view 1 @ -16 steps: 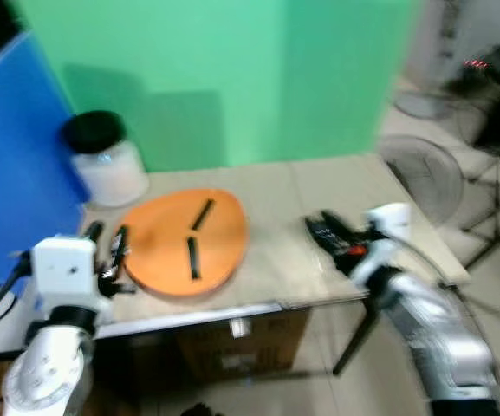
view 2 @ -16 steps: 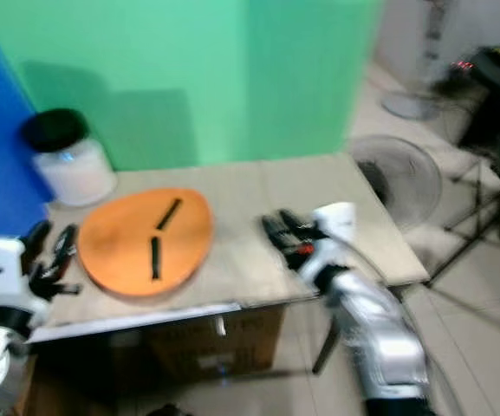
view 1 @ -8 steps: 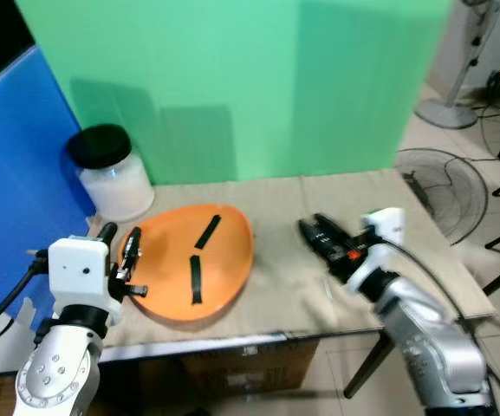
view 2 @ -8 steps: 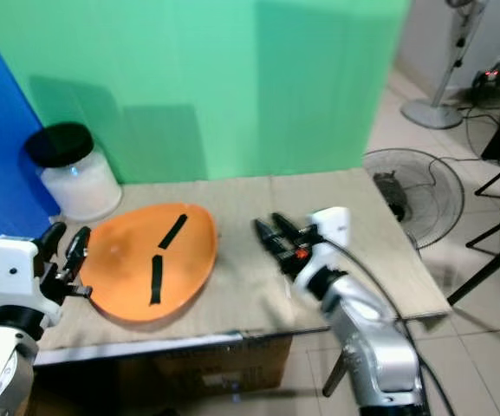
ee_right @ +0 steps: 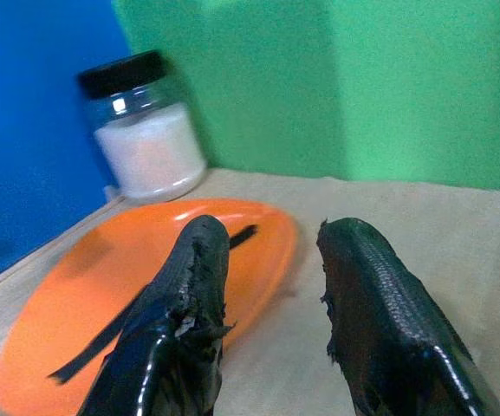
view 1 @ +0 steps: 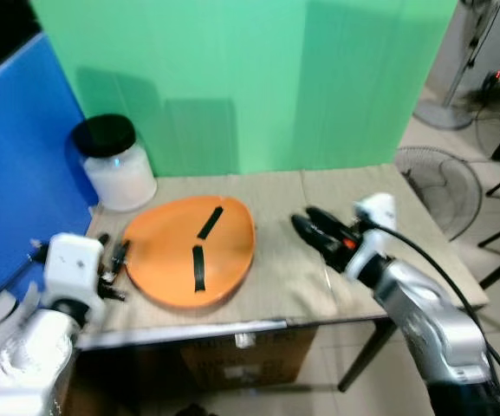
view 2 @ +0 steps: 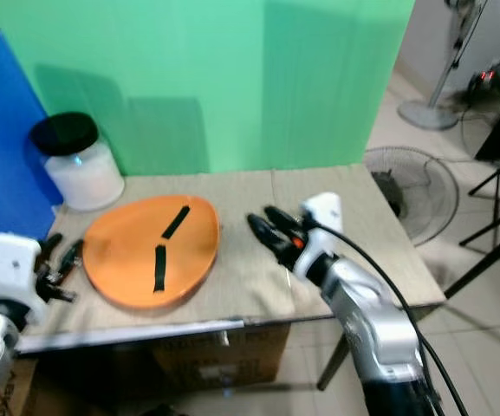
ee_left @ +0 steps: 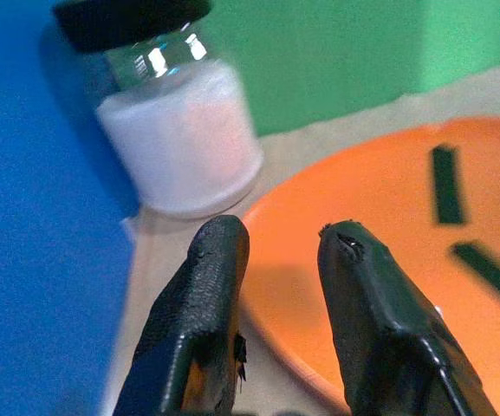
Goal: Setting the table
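Tool on the left (view 1: pixel 115 264) hovers at the near left edge of the desk (view 1: pixel 362 195), its fingers parted and empty, bracketing the rim of the flat orange oval plate (view 1: pixel 189 251) with two black strips, seemingly lined up to grasp that rim. The right tool (view 1: pixel 319 236), also released, hangs just beside the plate's opposite side. A glass jar of white powder with a black lid (view 1: pixel 113 163) stands at the far left corner.

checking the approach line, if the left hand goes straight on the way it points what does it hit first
Probably the near rim of the orange plate: the left hand is open and straddles that edge. The white jar stands further along, slightly aside, though depth is unclear.
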Tool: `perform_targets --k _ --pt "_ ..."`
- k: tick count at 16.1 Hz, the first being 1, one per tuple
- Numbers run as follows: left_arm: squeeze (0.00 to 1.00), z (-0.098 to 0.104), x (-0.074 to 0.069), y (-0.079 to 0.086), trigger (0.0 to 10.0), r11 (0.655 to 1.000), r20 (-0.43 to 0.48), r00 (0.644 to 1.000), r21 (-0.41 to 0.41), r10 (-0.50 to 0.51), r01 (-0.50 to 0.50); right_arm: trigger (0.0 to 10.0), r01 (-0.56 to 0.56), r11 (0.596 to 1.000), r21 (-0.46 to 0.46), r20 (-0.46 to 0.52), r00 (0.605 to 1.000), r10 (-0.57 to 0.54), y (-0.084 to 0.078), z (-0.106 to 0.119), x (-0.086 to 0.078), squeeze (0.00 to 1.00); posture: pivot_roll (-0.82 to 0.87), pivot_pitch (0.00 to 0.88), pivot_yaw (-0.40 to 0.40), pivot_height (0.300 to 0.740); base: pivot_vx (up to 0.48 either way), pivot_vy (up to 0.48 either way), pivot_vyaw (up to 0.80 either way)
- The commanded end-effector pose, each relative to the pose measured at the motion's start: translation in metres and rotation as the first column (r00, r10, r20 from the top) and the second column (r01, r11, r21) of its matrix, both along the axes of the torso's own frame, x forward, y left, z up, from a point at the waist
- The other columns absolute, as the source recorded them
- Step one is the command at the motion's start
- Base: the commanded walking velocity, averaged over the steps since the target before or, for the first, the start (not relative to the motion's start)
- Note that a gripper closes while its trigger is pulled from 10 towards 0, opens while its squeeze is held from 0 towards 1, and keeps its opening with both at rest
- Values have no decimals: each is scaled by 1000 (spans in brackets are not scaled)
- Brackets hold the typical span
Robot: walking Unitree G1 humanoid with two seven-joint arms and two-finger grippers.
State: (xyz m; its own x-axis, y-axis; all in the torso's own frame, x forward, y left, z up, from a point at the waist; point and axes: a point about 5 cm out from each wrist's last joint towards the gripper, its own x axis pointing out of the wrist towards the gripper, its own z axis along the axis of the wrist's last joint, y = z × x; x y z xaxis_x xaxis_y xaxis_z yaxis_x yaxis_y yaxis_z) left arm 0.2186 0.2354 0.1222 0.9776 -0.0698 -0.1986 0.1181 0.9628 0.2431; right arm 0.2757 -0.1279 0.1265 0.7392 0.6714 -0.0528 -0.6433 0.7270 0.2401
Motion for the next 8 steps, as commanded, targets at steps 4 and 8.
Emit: perform_targets --k 4,8 --pt "0 -9 21 1 10000 986 -56 985 -43 -165 163 10000 -78 997 -25 -8 997 78 9 0 10 0 -39 14 17 740 0 0 0" --pt "0 -23 40 16 10000 982 -141 972 4 -189 191 10000 -135 990 -36 -4 991 135 11 1 12 0 -51 12 13 740 0 0 0"
